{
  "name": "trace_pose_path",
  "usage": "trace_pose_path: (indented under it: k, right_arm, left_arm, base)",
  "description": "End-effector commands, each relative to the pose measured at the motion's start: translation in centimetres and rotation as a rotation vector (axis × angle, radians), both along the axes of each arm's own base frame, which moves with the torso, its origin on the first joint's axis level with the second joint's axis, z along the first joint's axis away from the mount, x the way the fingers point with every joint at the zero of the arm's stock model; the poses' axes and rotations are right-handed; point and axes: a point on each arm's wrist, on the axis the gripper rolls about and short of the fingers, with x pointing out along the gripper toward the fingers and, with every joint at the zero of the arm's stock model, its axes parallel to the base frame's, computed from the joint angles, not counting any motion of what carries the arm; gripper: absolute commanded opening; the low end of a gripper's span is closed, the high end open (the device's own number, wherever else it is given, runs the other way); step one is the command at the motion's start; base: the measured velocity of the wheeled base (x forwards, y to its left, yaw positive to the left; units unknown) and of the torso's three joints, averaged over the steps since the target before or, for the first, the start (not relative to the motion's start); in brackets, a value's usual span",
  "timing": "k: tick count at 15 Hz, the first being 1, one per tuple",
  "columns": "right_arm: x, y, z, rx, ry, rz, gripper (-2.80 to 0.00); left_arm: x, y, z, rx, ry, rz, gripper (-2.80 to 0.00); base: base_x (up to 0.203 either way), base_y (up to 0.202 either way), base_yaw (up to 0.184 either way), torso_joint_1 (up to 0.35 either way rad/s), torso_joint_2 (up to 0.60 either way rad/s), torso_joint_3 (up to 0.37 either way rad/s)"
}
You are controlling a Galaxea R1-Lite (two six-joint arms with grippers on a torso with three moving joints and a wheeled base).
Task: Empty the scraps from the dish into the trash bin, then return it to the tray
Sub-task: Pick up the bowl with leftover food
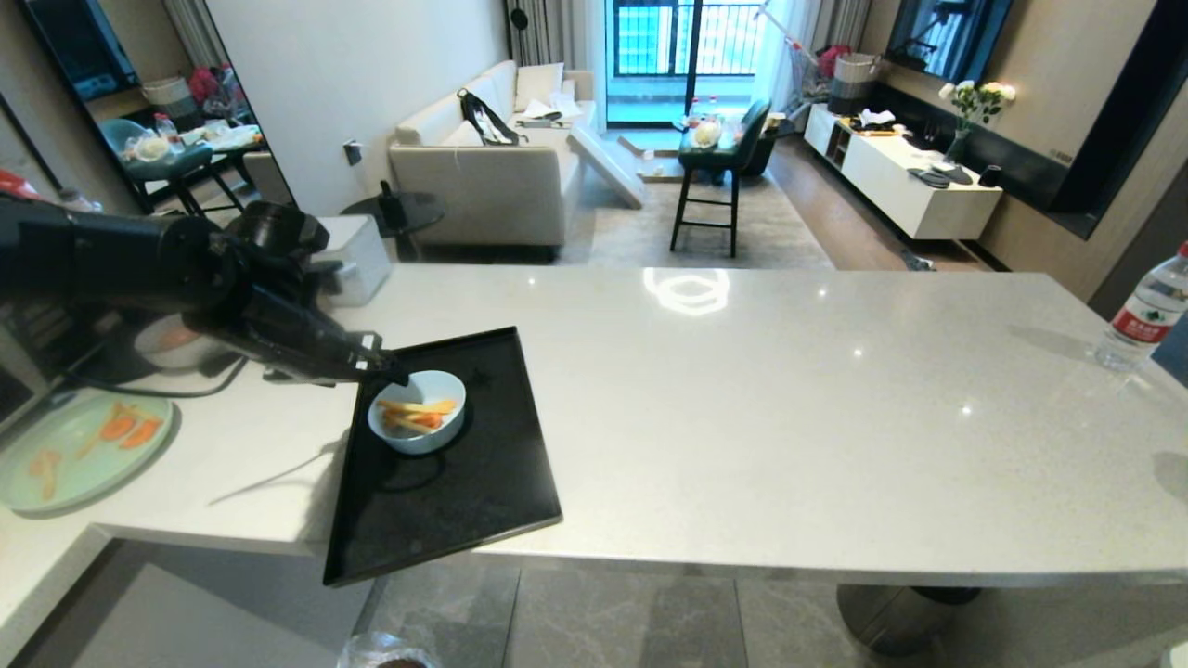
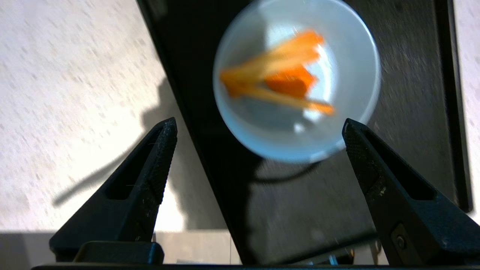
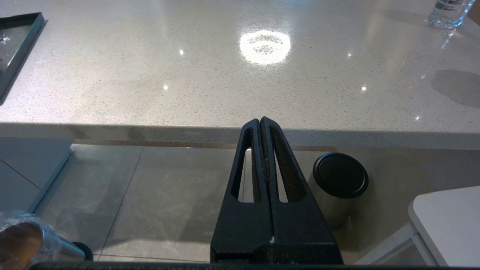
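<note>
Dish (image 1: 418, 411) sits on tray (image 1: 483, 520), toward tray's far-left part, scraps (image 1: 416, 413) inside. Left gripper (image 1: 385, 366) at dish's far-left rim; whether it touches rim, cannot tell. In left wrist view dish (image 2: 296, 80) lies ahead, between spread fingers (image 2: 159, 150), offset toward one. Jaws wide apart, nothing held. Right gripper (image 3: 260, 123) above counter height, fingers pressed together, empty, well apart from dish. Left arm clearly nearer. Trash bin (image 3: 22, 243) on floor below.

Pale speckled counter (image 1: 742, 390) in foreground. Beyond: beige sofa (image 1: 492, 176), dark stool (image 1: 710, 176), white low cabinet (image 1: 905, 181), balcony door (image 1: 687, 56) admitting daylight.
</note>
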Motion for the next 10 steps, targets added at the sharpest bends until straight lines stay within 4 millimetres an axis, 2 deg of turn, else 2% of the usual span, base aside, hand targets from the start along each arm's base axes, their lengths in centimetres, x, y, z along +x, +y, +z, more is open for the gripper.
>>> trace_pose_path:
  k: [1,5,10]
  right_arm:
    - [0.0,0.0,0.0,0.000,0.000,0.000,-2.80]
    - [0.0,0.0,0.0,0.000,-0.001,0.000,-2.80]
    - [0.0,0.0,0.0,0.000,-0.001,0.000,-2.80]
  left_arm:
    - [0.7,0.7,-1.4,0.008,0.024,0.020,0.00]
    - [0.4,1.6,-3.6,0.054,0.098,0.034,0.00]
    - [0.7,1.9,-4.9,0.058,0.109,0.038,0.00]
  base:
    - [0.000,0.000,0.000,0.000,0.00,0.000]
    - [0.000,0.000,0.000,0.000,0.00,0.000]
    - [0.000,0.000,0.000,0.000,0.00,0.000]
